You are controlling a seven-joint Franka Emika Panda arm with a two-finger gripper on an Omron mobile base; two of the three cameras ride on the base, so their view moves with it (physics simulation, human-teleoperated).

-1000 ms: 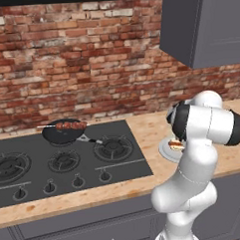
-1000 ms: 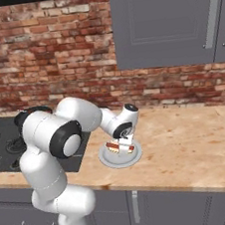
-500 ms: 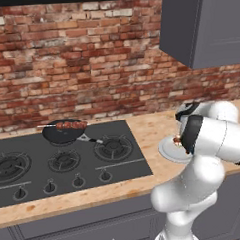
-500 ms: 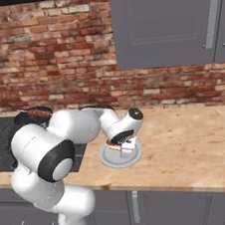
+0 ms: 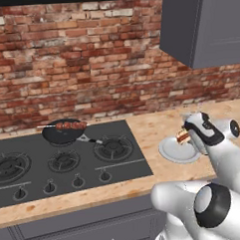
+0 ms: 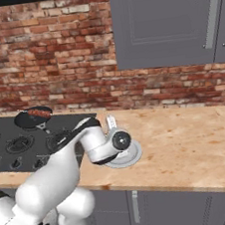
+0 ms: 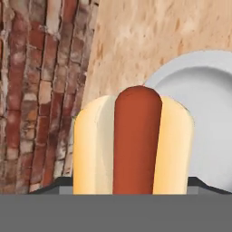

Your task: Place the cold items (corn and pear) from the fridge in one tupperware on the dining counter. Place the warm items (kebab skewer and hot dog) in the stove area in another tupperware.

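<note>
The hot dog [image 7: 136, 140], a tan bun with a red-orange sausage, sits between my gripper's fingers and looms large in the hand view. In the left base view my gripper [image 5: 184, 134] is shut on the hot dog [image 5: 181, 137], just over the back edge of a white plate [image 5: 174, 154] on the wooden counter right of the stove. The kebab skewer [image 5: 70, 125] lies across a small black pan [image 5: 63, 135] on the rear burner. In the right base view the skewer [image 6: 38, 113] is at far left.
The black cooktop [image 5: 30, 182] with its knobs along the front fills the left side. A brick wall [image 5: 89, 59] runs behind, and a dark grey wall cabinet [image 5: 206, 22] hangs over the counter. The white plate [image 6: 133, 157] has bare wooden counter [image 6: 189, 144] to its right.
My arm's elbow has swung out to the right and lower, while the hand stayed over the plate. The hot dog sits slightly higher than before, still gripped.
</note>
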